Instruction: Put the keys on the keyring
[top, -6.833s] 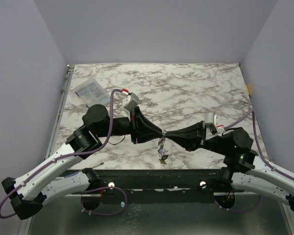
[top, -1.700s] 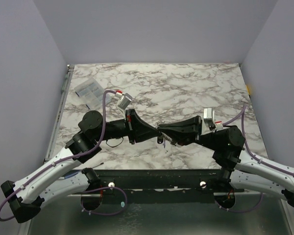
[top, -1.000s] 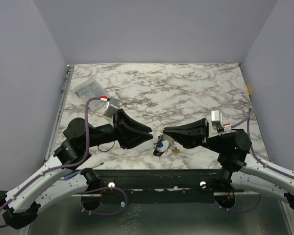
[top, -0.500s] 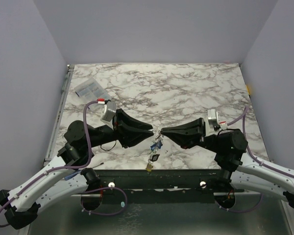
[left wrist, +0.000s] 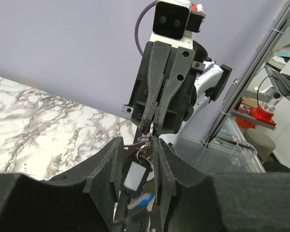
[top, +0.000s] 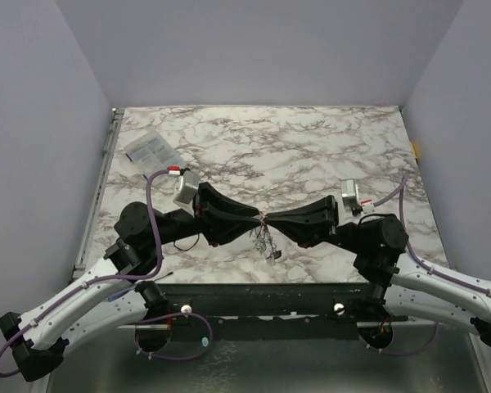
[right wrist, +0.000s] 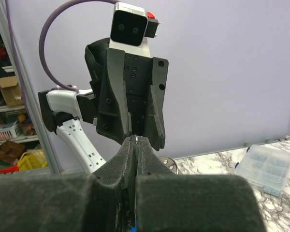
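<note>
My two grippers meet tip to tip above the table's near middle. My right gripper [top: 268, 219] is shut on the thin metal keyring [left wrist: 145, 152]; the wrist view shows its pads pressed together [right wrist: 136, 140]. A black tag with a white label [left wrist: 134, 176] and the small keys [top: 266, 242] hang below it, one with a blue head [left wrist: 144, 200]. My left gripper [top: 259, 219] is open, and its two fingers [left wrist: 117, 159] stand either side of the ring and tag. I cannot tell whether they touch the ring.
A clear plastic compartment box [top: 150, 151] lies at the far left of the marble table [top: 311, 155]; it also shows in the right wrist view [right wrist: 267, 168]. The table's near edge and the arm bases are in front of the hanging keys.
A second ago the bunch hung from the right gripper between the parted grippers. The right gripper still holds it, and the left gripper has moved right so its open fingers now straddle the ring.
</note>
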You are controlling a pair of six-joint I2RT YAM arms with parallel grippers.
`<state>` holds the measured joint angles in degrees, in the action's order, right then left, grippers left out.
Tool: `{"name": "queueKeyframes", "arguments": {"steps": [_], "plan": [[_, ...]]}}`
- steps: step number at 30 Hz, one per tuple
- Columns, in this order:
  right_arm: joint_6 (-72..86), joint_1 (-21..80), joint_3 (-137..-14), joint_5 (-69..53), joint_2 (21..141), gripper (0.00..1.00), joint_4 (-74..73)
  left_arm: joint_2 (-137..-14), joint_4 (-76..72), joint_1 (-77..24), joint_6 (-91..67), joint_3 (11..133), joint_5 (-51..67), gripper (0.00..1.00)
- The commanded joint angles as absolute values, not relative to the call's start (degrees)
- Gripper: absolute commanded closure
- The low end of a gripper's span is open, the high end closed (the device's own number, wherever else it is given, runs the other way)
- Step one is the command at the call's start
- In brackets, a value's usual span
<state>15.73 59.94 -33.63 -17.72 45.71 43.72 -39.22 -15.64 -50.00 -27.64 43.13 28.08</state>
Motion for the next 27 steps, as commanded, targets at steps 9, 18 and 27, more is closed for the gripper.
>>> {"name": "queueKeyframes", "arguments": {"steps": [9, 18, 27], "plan": [[17.1, 60.3, -36.0, -18.2, 47.1, 0.99, 47.0, -40.1, -20.5, -50.2, -29.1, 42.0, 29.8, 0.73], [16.7, 60.3, -37.1, -17.9, 47.3, 0.99, 46.9, -40.3, -20.6, -50.2, -29.5, 40.9, 29.2, 0.7], [16.3, 60.3, -37.7, -17.7, 47.0, 0.99, 46.1, -39.3, -21.0, -50.2, -29.2, 40.6, 28.9, 0.56]]}}
